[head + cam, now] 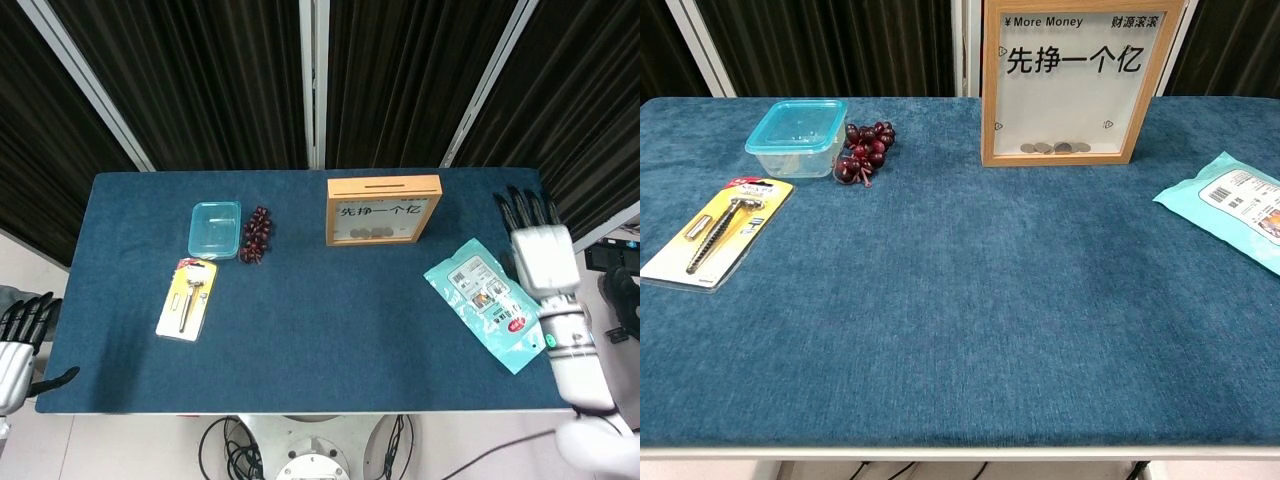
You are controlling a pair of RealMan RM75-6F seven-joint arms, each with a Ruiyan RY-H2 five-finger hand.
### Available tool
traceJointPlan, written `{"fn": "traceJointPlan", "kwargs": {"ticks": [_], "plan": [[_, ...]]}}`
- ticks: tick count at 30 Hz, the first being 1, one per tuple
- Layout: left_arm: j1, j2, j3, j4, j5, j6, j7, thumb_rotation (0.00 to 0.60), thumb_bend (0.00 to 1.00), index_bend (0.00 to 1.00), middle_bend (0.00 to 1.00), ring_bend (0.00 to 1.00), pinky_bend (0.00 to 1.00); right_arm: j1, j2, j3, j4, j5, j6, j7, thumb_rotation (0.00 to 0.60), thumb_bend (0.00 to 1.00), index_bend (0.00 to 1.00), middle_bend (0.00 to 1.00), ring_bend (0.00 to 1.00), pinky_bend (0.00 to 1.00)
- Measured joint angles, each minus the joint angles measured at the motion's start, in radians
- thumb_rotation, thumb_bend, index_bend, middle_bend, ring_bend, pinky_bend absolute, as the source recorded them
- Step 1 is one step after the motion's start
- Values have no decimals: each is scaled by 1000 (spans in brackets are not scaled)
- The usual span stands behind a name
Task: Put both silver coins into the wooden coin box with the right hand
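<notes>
The right hand (541, 252) sits at the right edge of the head view, back plate turned up toward the camera, dark fingers (520, 207) straight, slightly spread and pointing away from the robot, with nothing in them. Its white wrist and forearm run down toward the lower right corner. The left hand (18, 338) shows at the far left edge, low, its dark fingers loosely apart and holding nothing. Neither hand appears in the chest view.
</notes>
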Motion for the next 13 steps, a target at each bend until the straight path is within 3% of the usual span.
{"fn": "traceJointPlan", "kwargs": {"ticks": [3,6,13], "plan": [[-9,1,-4,-29,-1,-13,88,600,36,0,0,0,0,-177,-28,-94,75,-159,116,116,600,300,0,0,0,0],[-23,4,-7,-60,-1,-37,138,600,35,0,0,0,0,-290,-80,-152,185,-239,193,200,600,301,0,0,0,0],[-47,0,-27,-79,-13,-59,211,600,34,0,0,0,0,-428,-183,-174,345,-315,251,339,600,304,0,0,0,0]]}}
